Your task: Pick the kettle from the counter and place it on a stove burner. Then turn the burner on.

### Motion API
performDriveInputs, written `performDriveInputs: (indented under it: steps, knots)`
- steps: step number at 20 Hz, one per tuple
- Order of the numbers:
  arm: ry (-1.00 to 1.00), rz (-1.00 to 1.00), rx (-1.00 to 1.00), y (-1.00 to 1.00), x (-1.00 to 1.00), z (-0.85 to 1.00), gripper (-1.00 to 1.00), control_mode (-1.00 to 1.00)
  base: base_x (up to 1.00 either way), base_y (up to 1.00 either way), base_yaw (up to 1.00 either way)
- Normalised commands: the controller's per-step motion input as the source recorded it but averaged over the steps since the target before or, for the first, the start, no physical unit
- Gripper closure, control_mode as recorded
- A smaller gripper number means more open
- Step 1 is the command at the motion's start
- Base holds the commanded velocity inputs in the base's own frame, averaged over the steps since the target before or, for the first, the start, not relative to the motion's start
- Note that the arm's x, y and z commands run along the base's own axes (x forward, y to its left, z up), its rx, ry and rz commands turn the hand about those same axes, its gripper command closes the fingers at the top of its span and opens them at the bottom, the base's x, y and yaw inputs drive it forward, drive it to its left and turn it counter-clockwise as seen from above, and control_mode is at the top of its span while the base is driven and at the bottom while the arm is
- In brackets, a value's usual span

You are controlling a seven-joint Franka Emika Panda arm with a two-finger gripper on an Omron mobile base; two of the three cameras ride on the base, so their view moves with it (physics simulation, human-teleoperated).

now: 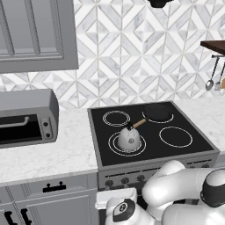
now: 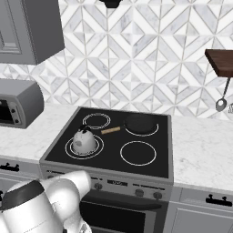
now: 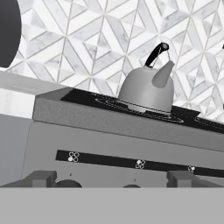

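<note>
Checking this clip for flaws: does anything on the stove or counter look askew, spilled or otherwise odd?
Nothing stands out. The kettle sits upright and centred on the stove burner at front left, the pan rests on a rear burner with its wooden handle pointing at the kettle, and no spill marks the counter.

1. A backsplash wall of white and grey geometric tiles runs behind the whole kitchen line.
2. A grey upper cabinet with panelled doors hangs at the left.
3. A grey toaster oven sits beneath it, door dark.
4. Grey lower cabinets carry black handles.
5. A dark wooden shelf juts out at the right, with a metal ladle hanging under it.
</note>
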Motion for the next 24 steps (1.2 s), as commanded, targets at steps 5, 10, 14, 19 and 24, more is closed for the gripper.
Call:
performDriveInputs:
  steps: [5, 10, 14, 19, 24]
  knots:
    - [0.0, 0.03, 0.07, -0.45, 0.47, -0.04, -1.0, -1.0, 0.0, 0.0, 0.0]
    - [0.0, 0.02, 0.0, -0.14, 0.53, -0.14, -1.0, -1.0, 0.0, 0.0, 0.0]
    - [0.0, 0.08, 0.02, -0.33, 0.48, -0.26, -1.0, -1.0, 0.0, 0.0, 0.0]
    - [0.0, 0.07, 0.04, -0.34, 0.39, -0.27, -1.0, -1.0, 0.0, 0.0, 0.0]
    - [0.0, 0.06, 0.05, -0.21, 0.23, -0.32, -1.0, -1.0, 0.0, 0.0, 0.0]
